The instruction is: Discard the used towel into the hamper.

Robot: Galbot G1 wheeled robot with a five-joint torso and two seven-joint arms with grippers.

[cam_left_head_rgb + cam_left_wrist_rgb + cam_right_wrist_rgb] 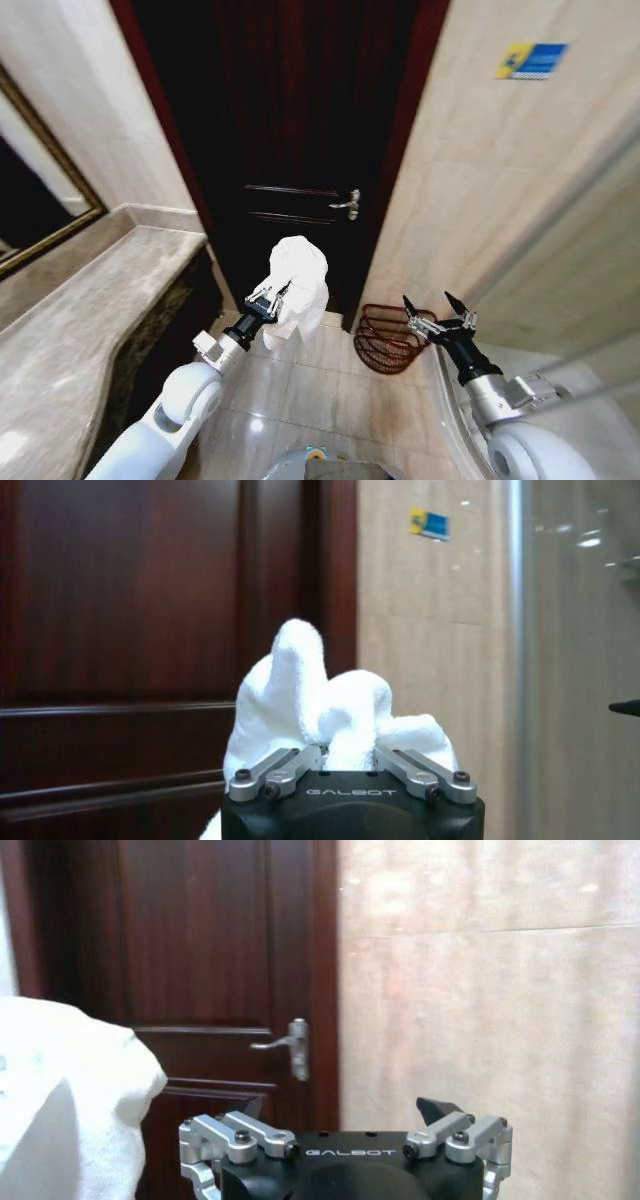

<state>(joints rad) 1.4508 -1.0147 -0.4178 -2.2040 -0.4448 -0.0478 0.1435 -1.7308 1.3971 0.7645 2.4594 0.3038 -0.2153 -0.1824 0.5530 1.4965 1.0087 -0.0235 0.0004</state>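
A crumpled white towel (pixel 297 285) hangs in the air in front of the dark door, with my left gripper (pixel 274 294) shut on its lower part. In the left wrist view the towel (pixel 320 705) bulges up between the closed fingers of my left gripper (pixel 348 759). The hamper (pixel 388 338), a dark red-brown wire basket, stands on the floor by the door frame, to the right of and below the towel. My right gripper (pixel 436 309) is open and empty, just right of the hamper's rim. The towel's edge (pixel 70 1095) appears in the right wrist view beside my right gripper (pixel 345 1114).
A dark wooden door (pixel 290 130) with a metal handle (pixel 347 204) faces me. A stone counter (pixel 90 330) and a framed mirror (pixel 35 190) run along the left. A glass shower panel (pixel 590 300) stands on the right. Glossy tiled floor (pixel 300 390) lies between.
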